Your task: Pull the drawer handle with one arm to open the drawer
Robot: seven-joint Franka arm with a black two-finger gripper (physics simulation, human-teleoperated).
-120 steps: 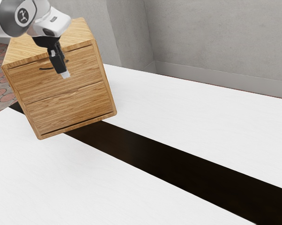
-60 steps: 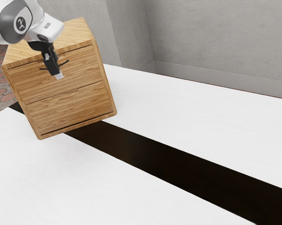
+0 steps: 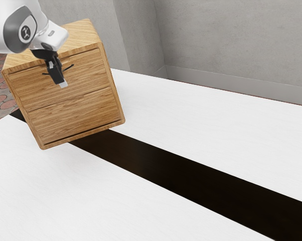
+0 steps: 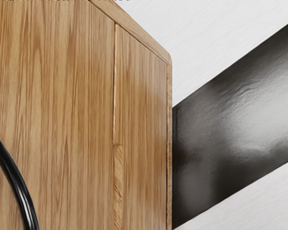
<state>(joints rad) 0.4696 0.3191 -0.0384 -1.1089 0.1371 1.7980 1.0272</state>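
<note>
Where the tool (image 3: 58,76) crosses the handle (image 4: 18,187) of the top drawer (image 3: 86,68), tool's spread cannot be told, handle middle hidden.

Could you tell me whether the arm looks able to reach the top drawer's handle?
Probably yes: the gripper hangs right in front of the handle, and nothing stands between them.

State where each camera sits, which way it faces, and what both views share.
Exterior view: beside the arm, raised, looking down across the white table at the light wooden two-drawer cabinet; the white arm and black gripper show.
Wrist view: mounted at the gripper, facing the cabinet front close up, with the curved black handle near.
Shared: cabinet, handle, the table's black strip.
</note>
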